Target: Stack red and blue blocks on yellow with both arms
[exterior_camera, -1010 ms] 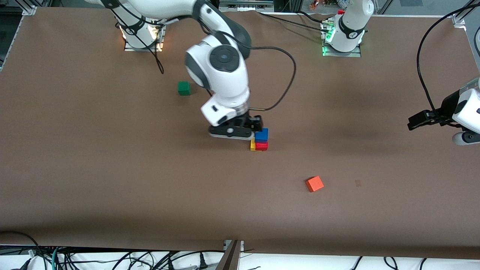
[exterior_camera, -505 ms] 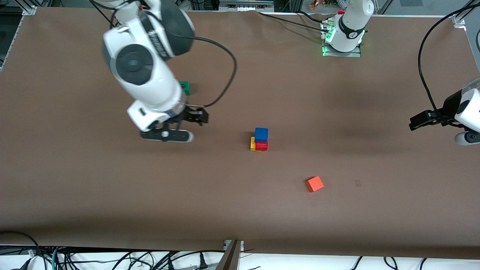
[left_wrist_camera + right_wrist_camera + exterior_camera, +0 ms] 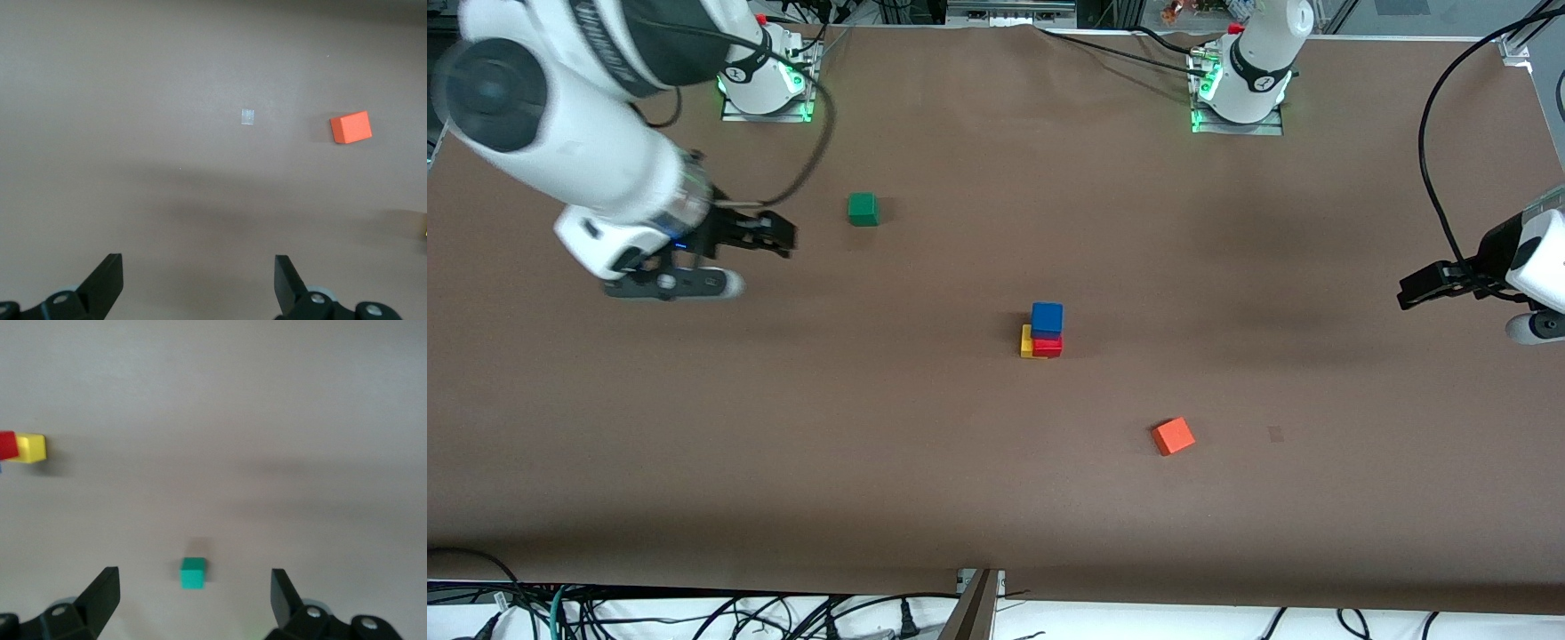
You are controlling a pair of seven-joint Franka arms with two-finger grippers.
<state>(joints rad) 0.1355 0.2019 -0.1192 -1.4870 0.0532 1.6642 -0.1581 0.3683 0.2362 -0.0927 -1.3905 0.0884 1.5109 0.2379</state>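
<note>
A brown matte table (image 3: pixel 925 498) spans the scene. Nearest the front camera lies a lighter orange cube (image 3: pixel 1172 436). Farther, mid-table, the saturated blue cube (image 3: pixel 1048 318) tops the deep red cube (image 3: pixel 1048 346), which sits offset on the bright yellow cube (image 3: pixel 1027 343). Farther still sits a green cube (image 3: pixel 863 209). The right gripper (image 3: pixel 193 600) hangs open over the right arm's end; the left gripper (image 3: pixel 199 283) waits open over its own end.

2 glossy white jointed arms (image 3: pixel 578 151) w/ dark grey joint bands, black cables, black 2-finger grippers (image 3: pixel 760 233), green base LEDs.
</note>
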